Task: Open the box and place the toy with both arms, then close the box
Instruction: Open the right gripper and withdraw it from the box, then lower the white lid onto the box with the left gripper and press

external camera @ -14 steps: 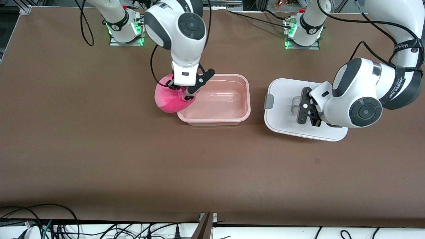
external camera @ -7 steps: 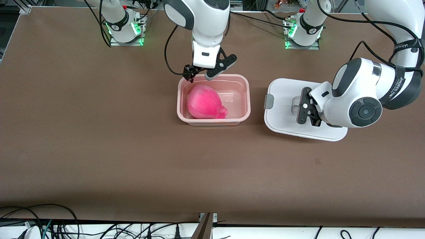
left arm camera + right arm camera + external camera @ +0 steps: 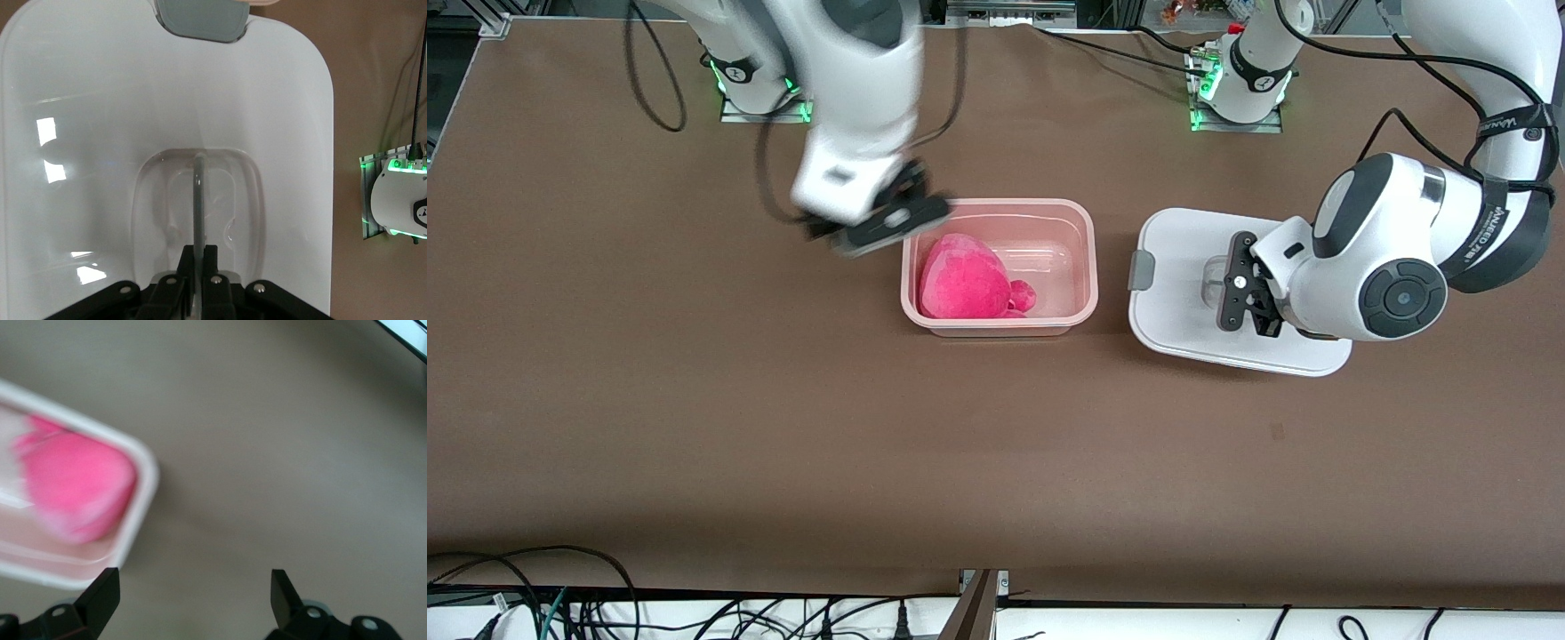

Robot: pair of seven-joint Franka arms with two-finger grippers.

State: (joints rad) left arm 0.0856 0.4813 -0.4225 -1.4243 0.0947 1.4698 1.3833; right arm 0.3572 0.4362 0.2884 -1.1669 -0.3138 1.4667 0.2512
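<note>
A: What does the left gripper [image 3: 1240, 298] hold?

B: Its fingers are closed on the thin clear handle [image 3: 198, 200] recessed in the middle of the white lid [image 3: 1183, 258]. The lid is held up above the table [image 3: 694, 400], beside the box [image 3: 1080, 267] and toward the left arm's end. A grey clip [image 3: 1141, 270] shows on the lid edge facing the box.

A: And the right gripper [image 3: 871, 227]?

B: Empty, its fingers spread wide. It hangs over the table just beside the box's corner, toward the right arm's end; the right wrist view shows bare table between the fingertips.

A: Where is the toy [image 3: 960, 280]?

B: Inside the open box, lying against the wall at the right arm's end.

A: How should these things handle?

B: The plush probably is light and soft, yielding under any pinch. The lid looks stiff, smooth and light. The central handle seems the sound hold, since it should keep the lid level while it is carried over the box.
</note>
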